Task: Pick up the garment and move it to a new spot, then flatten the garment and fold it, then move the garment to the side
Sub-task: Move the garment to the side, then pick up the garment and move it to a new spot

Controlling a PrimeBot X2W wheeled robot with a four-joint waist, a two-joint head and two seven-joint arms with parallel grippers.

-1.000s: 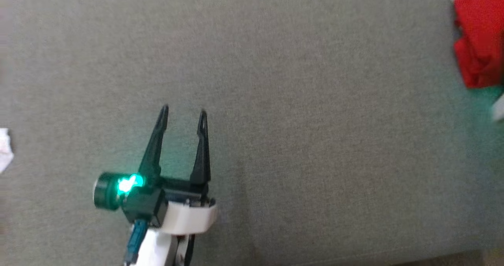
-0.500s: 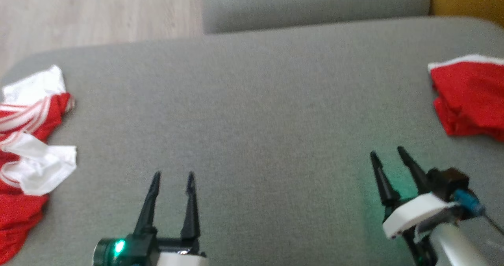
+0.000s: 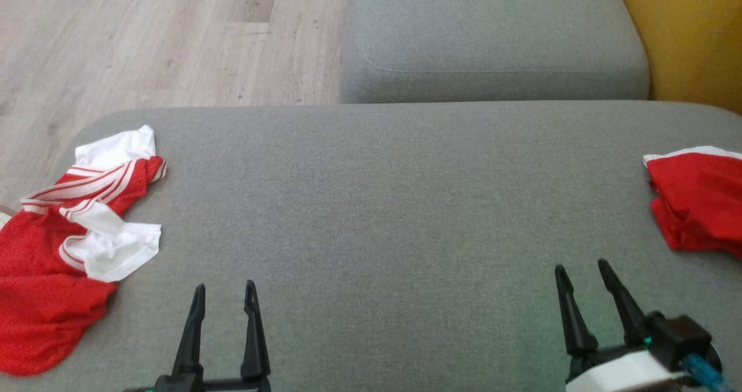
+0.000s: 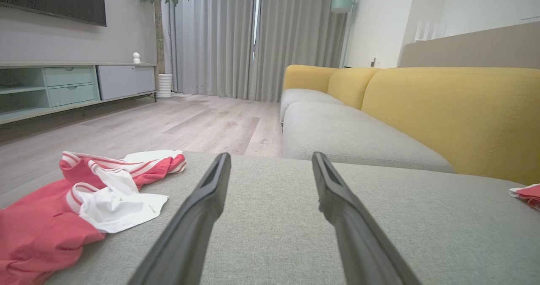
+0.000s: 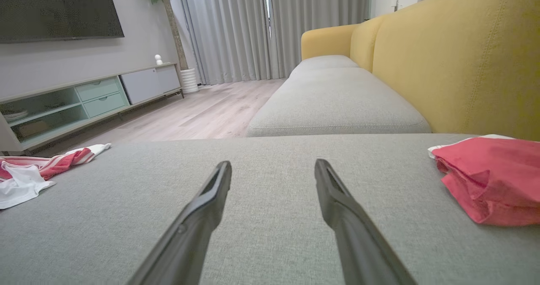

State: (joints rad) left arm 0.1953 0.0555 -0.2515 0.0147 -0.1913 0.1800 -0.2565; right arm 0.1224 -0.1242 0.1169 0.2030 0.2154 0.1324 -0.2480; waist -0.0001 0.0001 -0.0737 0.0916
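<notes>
A crumpled red and white garment [image 3: 64, 247] lies at the left edge of the grey cushion [image 3: 371, 206], partly hanging over it. A folded red garment [image 3: 695, 212] rests at the right edge. My left gripper [image 3: 225, 296] is open and empty at the bottom left, to the right of the crumpled garment [image 4: 84, 196]. My right gripper [image 3: 581, 270] is open and empty at the bottom right, below and left of the folded garment [image 5: 489, 175]. In both wrist views the fingers stand apart just above the cushion.
Beyond the cushion lie a wooden floor [image 3: 145, 38] and a second grey seat cushion [image 3: 493, 32]. A yellow sofa backrest [image 3: 690, 32] rises on the right. A low TV cabinet [image 4: 63, 87] stands across the room.
The head camera has swung, so the whole picture shifted: both garments and both grippers are now in it. Both grippers stay open and empty.
</notes>
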